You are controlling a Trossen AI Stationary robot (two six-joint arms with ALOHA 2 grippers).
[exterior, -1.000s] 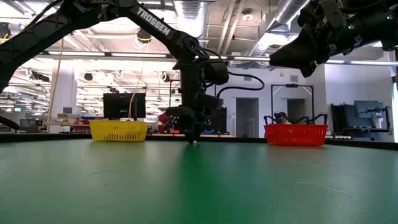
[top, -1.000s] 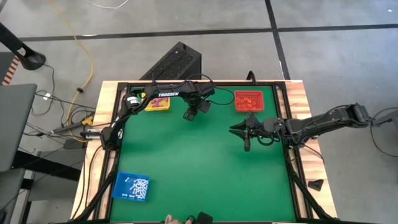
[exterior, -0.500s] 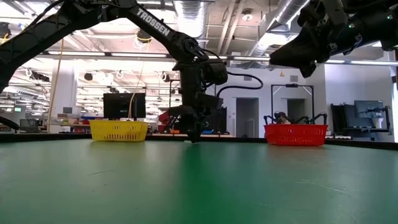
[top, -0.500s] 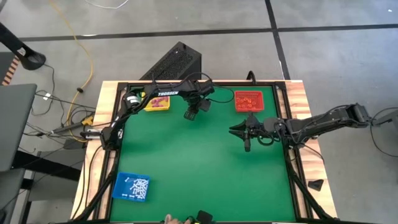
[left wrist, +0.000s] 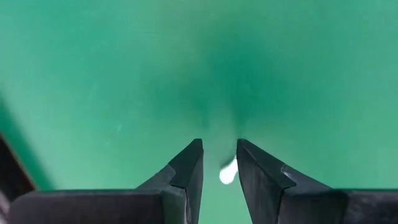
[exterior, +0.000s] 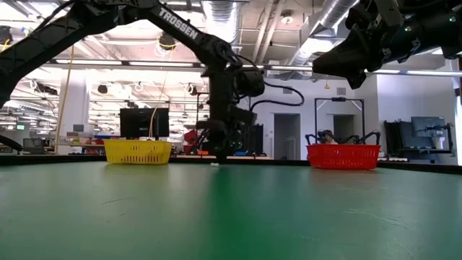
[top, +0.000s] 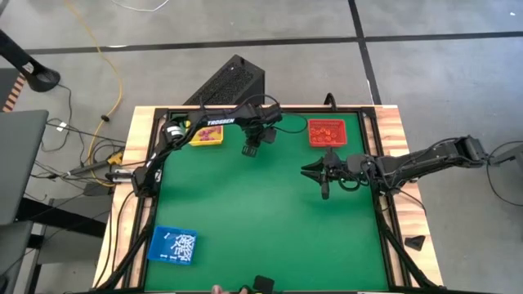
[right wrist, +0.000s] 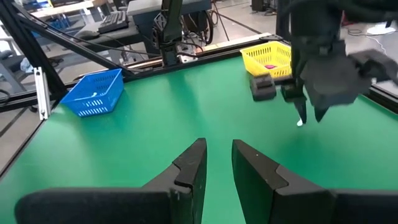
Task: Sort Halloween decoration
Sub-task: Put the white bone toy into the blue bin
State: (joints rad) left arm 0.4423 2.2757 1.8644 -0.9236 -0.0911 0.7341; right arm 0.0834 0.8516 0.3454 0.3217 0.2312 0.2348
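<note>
Holding nothing, its jaws part open above a small white stick-like trinket [left wrist: 229,172], the left gripper [top: 250,149] hangs just above the green table [top: 270,220] near its far edge, between the yellow tray [top: 207,135] and the red tray [top: 326,131]. In the left wrist view the trinket shows through the gap, partly behind one finger, its end poking out below. In the right wrist view it lies on the table just below the tips. The blue tray [top: 173,245], holding white pieces, lies well apart at the near left corner. The right gripper [top: 324,181] waits near the right edge, jaws narrowly parted, holding nothing visible. A second earlier the left jaws stood wider, lower on the table; now they have closed and lifted slightly.
</note>
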